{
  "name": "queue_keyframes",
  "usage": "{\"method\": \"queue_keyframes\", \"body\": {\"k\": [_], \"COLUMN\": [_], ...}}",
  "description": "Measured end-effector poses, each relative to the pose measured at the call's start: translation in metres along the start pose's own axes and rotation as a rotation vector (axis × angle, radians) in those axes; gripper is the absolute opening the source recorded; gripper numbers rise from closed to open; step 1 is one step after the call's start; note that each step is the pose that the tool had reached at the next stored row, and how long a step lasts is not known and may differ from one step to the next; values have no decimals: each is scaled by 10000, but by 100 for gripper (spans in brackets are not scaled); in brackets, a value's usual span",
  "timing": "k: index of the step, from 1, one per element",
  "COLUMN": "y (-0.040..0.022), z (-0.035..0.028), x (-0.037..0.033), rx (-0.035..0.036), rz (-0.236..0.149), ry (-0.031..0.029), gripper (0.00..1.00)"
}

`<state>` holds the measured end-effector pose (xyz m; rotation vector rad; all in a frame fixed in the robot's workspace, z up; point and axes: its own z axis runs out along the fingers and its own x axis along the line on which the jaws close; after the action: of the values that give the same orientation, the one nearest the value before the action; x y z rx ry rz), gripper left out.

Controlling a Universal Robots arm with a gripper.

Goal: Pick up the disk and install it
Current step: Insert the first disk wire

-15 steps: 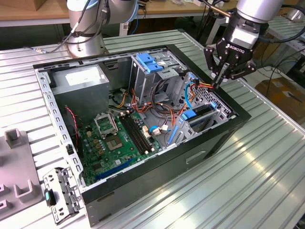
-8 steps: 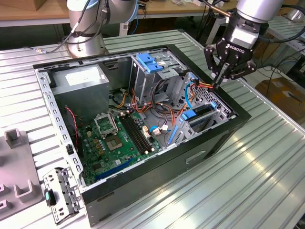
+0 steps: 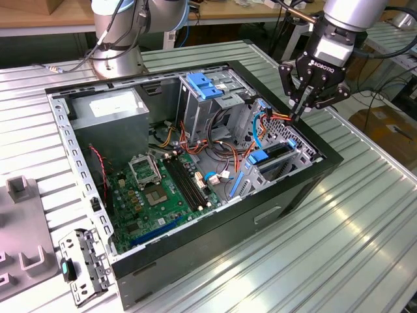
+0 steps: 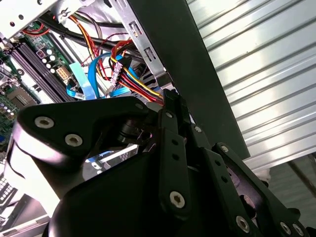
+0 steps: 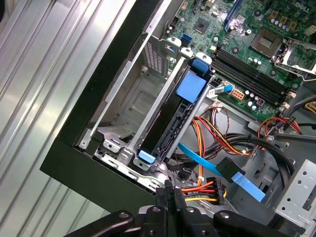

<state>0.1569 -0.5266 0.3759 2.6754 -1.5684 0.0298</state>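
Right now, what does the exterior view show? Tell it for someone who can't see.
A robot gripper, pinched shut, hangs over an edge of an open computer case, right beside coloured wires. Inside sit a green motherboard and the blue-railed disk, slotted in its cage.

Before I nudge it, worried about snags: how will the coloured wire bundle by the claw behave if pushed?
Probably floppy: the wire bundle is thin, loose, curving strands. Its black plug looks rigid, so it may snag. Likely light, though tethered, so it may spring back.
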Motion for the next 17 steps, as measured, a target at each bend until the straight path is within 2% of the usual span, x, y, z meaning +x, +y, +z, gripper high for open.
{"method": "queue_keyframes", "body": {"k": [17], "y": [0], "z": [0], "x": [0], "rx": [-3], "rz": [100], "ry": [-3], "gripper": [16]}}
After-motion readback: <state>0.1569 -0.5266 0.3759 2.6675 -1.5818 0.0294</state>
